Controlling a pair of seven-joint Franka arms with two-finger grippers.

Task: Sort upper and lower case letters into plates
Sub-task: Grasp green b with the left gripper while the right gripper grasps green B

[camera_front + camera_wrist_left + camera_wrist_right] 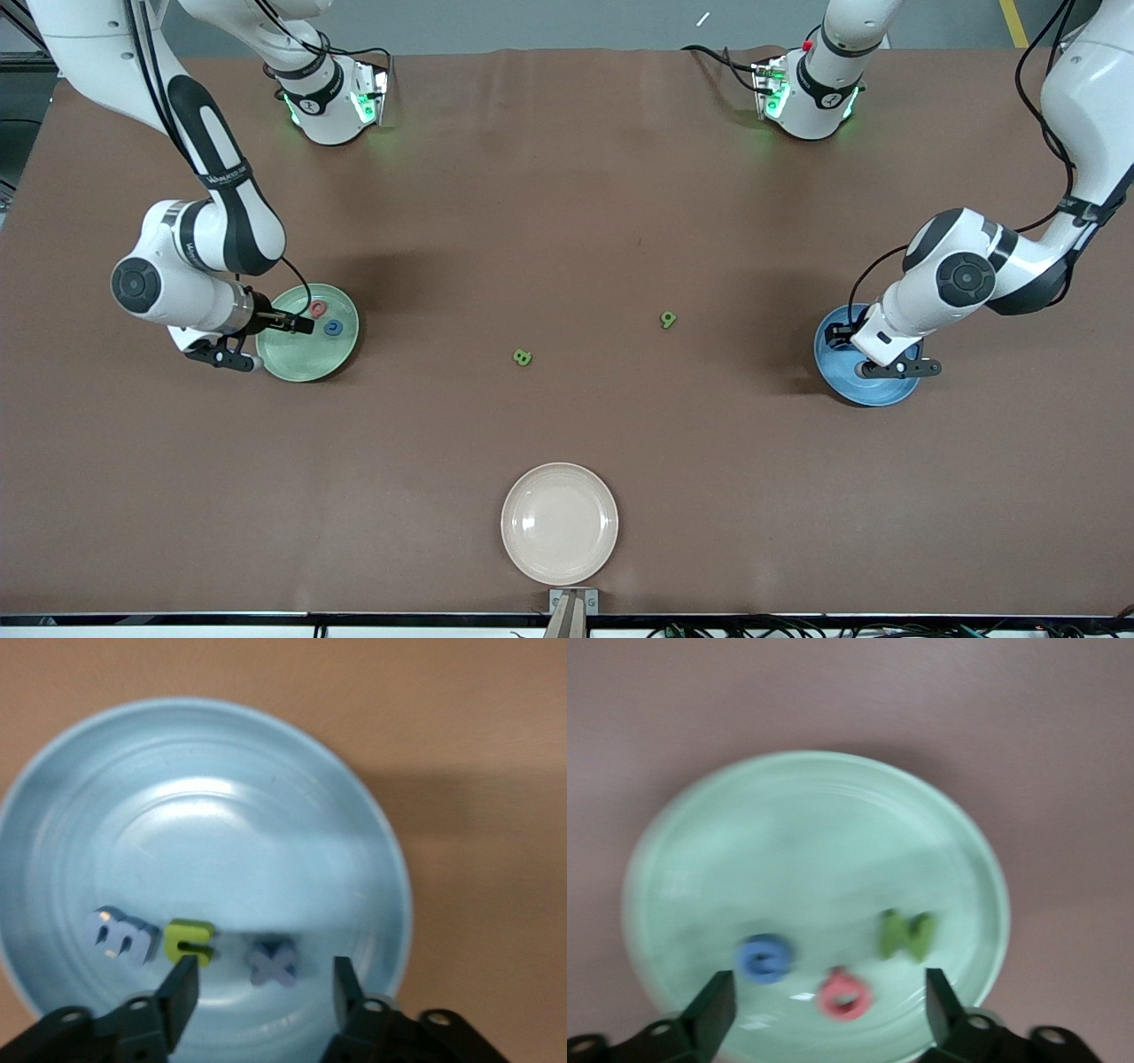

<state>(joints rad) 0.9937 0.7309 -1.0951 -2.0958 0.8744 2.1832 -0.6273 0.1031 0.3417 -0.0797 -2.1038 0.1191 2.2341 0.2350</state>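
The right hand (829, 1005) hangs over the pale green plate (297, 359) at the right arm's end of the bench (567, 221), its fingers (713, 1010) spread wide and grasping nothing. In that plate lie three letters: a blue one (765, 958), a red one (844, 994) and a green one (907, 934). The left hand (262, 988) hangs over the blue plate (213, 815) at the left arm's end, released too, with a gap between its fingers (182, 988). That plate holds a pale blue letter (120, 935), a green letter (189, 942) and a blue x-shaped letter (273, 962). Two green letters lie on the bare bench between the plates, one (523, 357) at about eight o'clock from the other (669, 319). A cream-white dish (559, 523) sits nearest the front camera.
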